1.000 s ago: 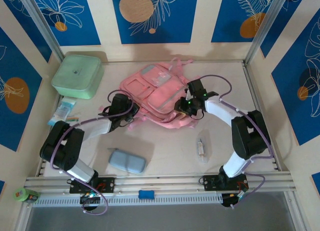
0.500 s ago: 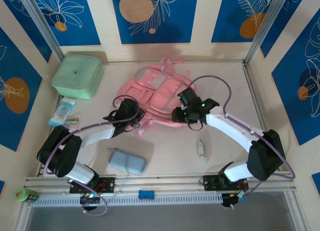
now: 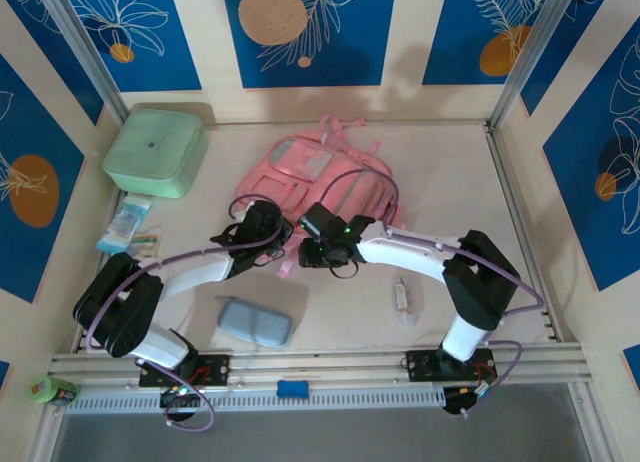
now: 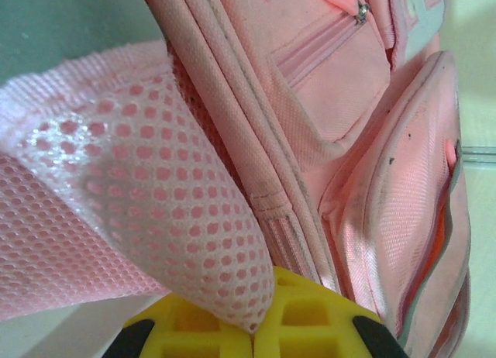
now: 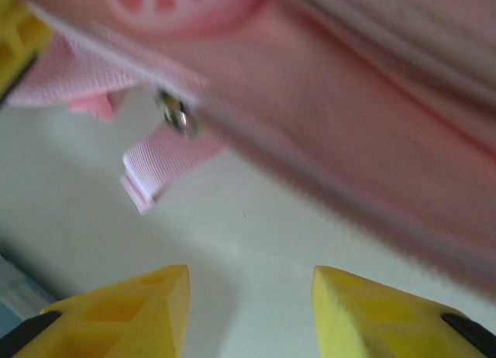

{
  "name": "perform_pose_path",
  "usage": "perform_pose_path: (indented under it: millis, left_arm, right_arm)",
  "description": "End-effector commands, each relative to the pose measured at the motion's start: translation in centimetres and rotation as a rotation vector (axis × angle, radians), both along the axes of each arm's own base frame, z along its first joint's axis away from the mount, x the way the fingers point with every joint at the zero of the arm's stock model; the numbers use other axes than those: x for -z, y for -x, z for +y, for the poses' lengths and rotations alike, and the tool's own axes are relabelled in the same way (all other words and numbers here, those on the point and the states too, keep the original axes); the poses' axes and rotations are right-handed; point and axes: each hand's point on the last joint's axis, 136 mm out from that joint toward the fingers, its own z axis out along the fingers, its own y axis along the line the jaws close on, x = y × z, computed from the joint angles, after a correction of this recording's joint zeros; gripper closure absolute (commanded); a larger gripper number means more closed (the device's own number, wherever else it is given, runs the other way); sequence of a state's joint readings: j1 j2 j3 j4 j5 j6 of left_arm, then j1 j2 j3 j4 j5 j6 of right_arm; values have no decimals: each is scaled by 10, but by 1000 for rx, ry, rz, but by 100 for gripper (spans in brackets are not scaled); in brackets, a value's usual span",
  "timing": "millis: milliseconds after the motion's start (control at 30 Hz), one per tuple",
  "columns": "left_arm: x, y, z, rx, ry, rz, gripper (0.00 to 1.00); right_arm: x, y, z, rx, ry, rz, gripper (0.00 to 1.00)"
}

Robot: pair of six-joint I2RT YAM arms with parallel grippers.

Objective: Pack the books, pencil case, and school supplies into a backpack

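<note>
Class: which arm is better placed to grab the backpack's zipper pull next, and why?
Right. The right gripper, open, faces the zipper pull; the left gripper is shut on the backpack mesh.

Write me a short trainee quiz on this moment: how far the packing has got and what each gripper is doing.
1. True or false: the pencil case is already inside the backpack.
2. What is the left gripper clamped on? A: a booklet. B: the backpack's pink mesh. C: the pencil case.
3. Fill in: the right gripper points at a ribbon tab on the backpack's zip, its jaws ____ and empty.

Key
1. False: it lies on the table, in front of the backpack.
2. B.
3. Open.
</note>
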State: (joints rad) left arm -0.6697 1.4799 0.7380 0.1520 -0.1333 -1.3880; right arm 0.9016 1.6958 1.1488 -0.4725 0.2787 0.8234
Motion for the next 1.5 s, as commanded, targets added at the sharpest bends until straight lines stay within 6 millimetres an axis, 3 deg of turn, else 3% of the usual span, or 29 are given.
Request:
perform_pose_path:
  millis: [0, 133, 267, 367, 567, 633, 767, 833, 1067, 1267, 1467]
  left_arm:
    - [-47, -1, -21, 25, 113, -99, 100]
    - [-49, 4, -21, 19, 122, -106, 100]
    - [-54, 6, -9, -6, 75, -121, 100]
    - [-57, 6, -5, -4, 34, -126, 100]
    - [-58, 5, 0, -5, 25, -132, 100]
    - [-59, 5, -2, 9, 23, -135, 100]
    - [-59, 2, -6, 13, 42, -144, 100]
    - [-61, 0, -8, 18, 42, -149, 100]
    - [-67, -1, -8, 26, 27, -157, 100]
    - [-65, -1, -11, 33, 35, -153, 100]
    - [-64, -2, -13, 37, 44, -154, 100]
  right_arm:
    - [-8, -30, 12, 141, -79, -15, 55]
    - [-13, -48, 12, 208, -112, -36, 55]
    - [-9, -43, -32, 355, 57, -45, 60]
    - [-6, -32, -66, 423, 83, -47, 61]
    - [-8, -4, -120, 352, 142, -38, 64]
    - [-10, 3, -117, 244, 105, -41, 66]
    - [-20, 21, -74, -44, -66, -71, 63]
    - [-25, 25, -61, -101, -130, -51, 59]
    - [-15, 8, -90, -87, 54, -109, 57]
    - [-15, -4, -103, -92, 180, -159, 55]
    - [-19, -25, -94, -90, 157, -228, 59]
